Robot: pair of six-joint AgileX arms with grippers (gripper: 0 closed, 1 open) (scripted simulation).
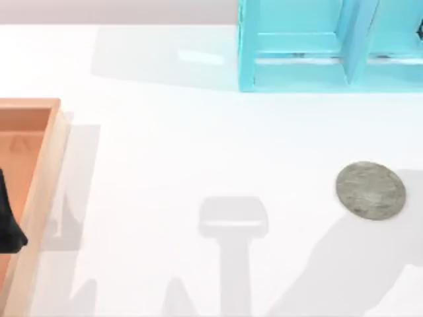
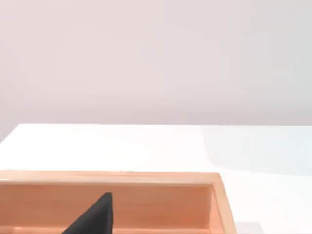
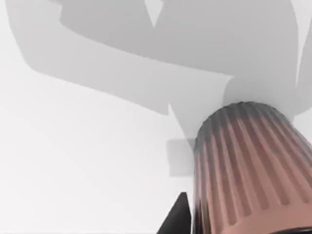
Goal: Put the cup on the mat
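The cup [image 3: 248, 165], reddish-brown with ribbed sides, looms close in the right wrist view. My right gripper [image 3: 253, 219] is shut on it, one dark fingertip [image 3: 179, 217] pressed against its side. I cannot tell whether the cup stands on the table or hangs above it. The mat [image 1: 371, 190], a mottled grey disc, lies flat on the white table at the right of the top view with nothing on it. My left gripper [image 1: 8, 228] is parked over the orange tray [image 1: 41, 191] at the far left. It is open, with one dark finger [image 2: 97, 214] showing.
A light-blue shelf unit [image 1: 330, 46] stands at the back right of the table. The wooden tray's rim [image 2: 146, 176] runs along the left side. Broad arm shadows fall across the white table [image 1: 198, 145] near the front.
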